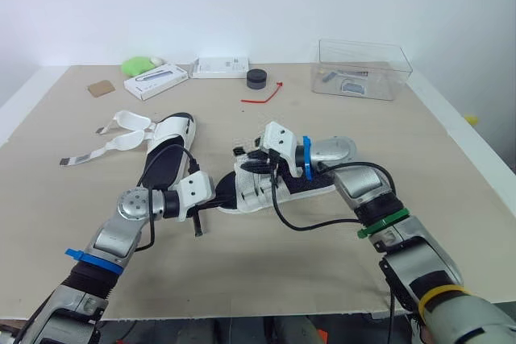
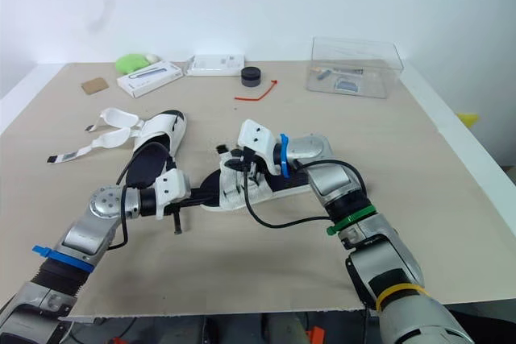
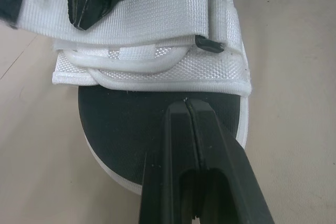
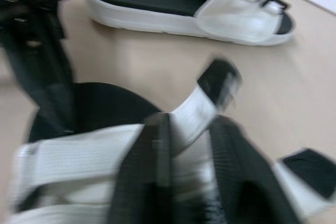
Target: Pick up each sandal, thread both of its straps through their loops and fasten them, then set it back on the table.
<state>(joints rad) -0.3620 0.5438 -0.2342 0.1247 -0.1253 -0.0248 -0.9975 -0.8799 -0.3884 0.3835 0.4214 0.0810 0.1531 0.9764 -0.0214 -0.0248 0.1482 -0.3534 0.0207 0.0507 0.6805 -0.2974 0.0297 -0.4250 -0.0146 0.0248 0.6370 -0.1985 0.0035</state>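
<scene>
Sandal point(image 3: 157, 77): light, stiff sole, floppy webbing strap point(image 4: 202, 103). Left gripper point(image 3: 186, 103) pressed together, steadying toe end. Right gripper point(image 4: 191, 123) parted around strap; likely best hold near free end.

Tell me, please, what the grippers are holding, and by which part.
The right gripper is parted around the nearer sandal's loose strap near its end, not holding it; the left gripper, shut, holds nothing.

Coarse woven white cloth on the strap point(image 3: 131, 17) of the sandal point(image 3: 152, 74); matt black footbed point(image 3: 126, 124), smooth white foam-like sole point(image 3: 107, 167). Small glossy black plastic buckle point(image 3: 209, 43). Smooth, faintly shiny black plastic on the left gripper point(image 3: 187, 106). Matt pale wood-look table point(image 1: 242, 279). Clear glossy plastic box point(image 1: 363, 58).
</scene>
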